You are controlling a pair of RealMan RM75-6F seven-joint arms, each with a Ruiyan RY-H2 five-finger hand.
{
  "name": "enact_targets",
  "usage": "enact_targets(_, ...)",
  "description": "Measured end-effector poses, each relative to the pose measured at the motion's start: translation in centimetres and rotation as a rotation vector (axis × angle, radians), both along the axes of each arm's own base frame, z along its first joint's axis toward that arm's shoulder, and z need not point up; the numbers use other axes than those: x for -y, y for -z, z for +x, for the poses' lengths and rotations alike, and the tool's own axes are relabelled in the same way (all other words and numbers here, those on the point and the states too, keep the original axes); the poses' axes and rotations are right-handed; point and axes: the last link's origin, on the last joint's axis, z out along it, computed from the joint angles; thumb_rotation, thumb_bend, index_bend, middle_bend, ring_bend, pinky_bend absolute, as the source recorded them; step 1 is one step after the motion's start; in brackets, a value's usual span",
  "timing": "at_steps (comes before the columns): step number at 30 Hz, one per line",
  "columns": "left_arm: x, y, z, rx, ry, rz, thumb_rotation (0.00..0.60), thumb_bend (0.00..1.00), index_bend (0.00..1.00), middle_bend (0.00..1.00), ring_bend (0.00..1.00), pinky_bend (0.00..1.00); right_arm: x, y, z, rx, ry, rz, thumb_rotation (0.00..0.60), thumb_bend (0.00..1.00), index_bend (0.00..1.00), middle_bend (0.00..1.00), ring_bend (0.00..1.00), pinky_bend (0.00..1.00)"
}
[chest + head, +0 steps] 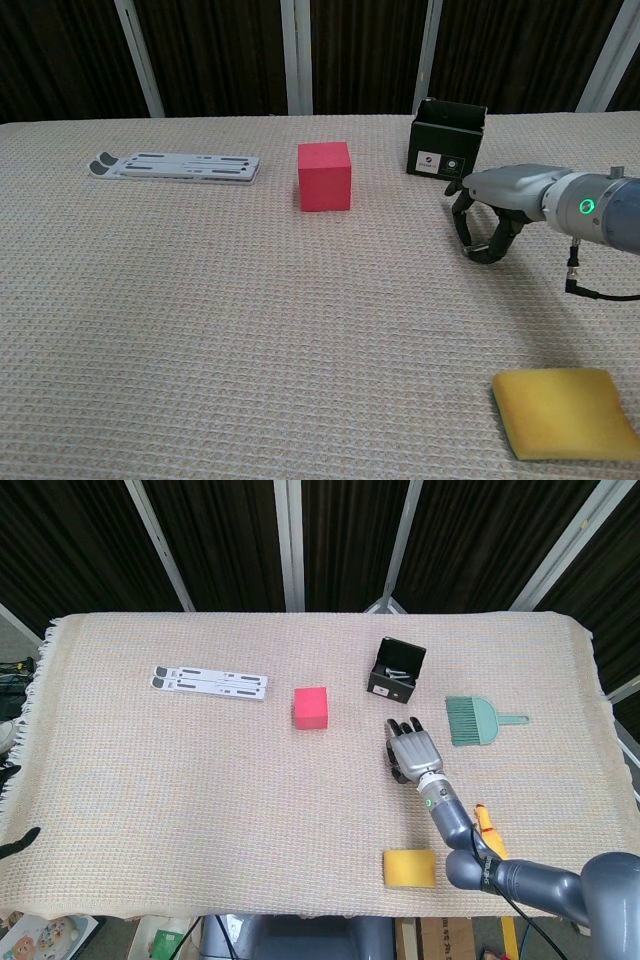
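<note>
Hovering right hand [487, 215], fingers curled downward, holding nothing, just before black box [447, 138] near tabletop's far right; left hand's fingertips just visible at the left edge.

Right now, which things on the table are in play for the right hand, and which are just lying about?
In play:
right hand, fingers curled downward, holding nothing
black box, the thing nearest its fingers, not touched

Lying about:
red cube
green brush
yellow sponge
white folded stand
</note>
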Motion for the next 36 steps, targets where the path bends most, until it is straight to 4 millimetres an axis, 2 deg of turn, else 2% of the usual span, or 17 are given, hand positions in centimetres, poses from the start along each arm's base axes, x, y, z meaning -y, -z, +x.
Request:
enact_targets(9,0.0,0.0,0.0,-0.002,-0.001,-0.002,0.6,0.21,0.19,0.0,0.0,0.04,0.2,0.4,0.0,-0.013,-0.004,-0.001,0.6,0.34,0.57,0.09,0.14,0.06)
enact_targets(20,0.0,0.0,0.0,-0.002,0.001,0.0,0.6,0.21,0.19,0.0,0.0,0.04,0.4,0.2,0.2,-0.019,-0.011,-0.007,0.6,0.34,0.62,0.11,0.16,0.08)
enact_targets(29,0.0,0.0,0.0,-0.002,0.001,0.0,0.6,0.21,0.19,0.0,0.0,0.04,0.2,-0.4,0.8,0.008,-0.03,-0.012,0.6,0.34,0.63,0.11,0.17,0.08)
enact_targets(36,0.0,0.0,0.0,-0.002,0.001,-0.003,0.6,0.21,0.19,0.0,0.0,0.04,-0.1,-1.6,1.7,0.083,-0.009,0.0,0.6,0.34,0.64,0.11,0.17,0.08)
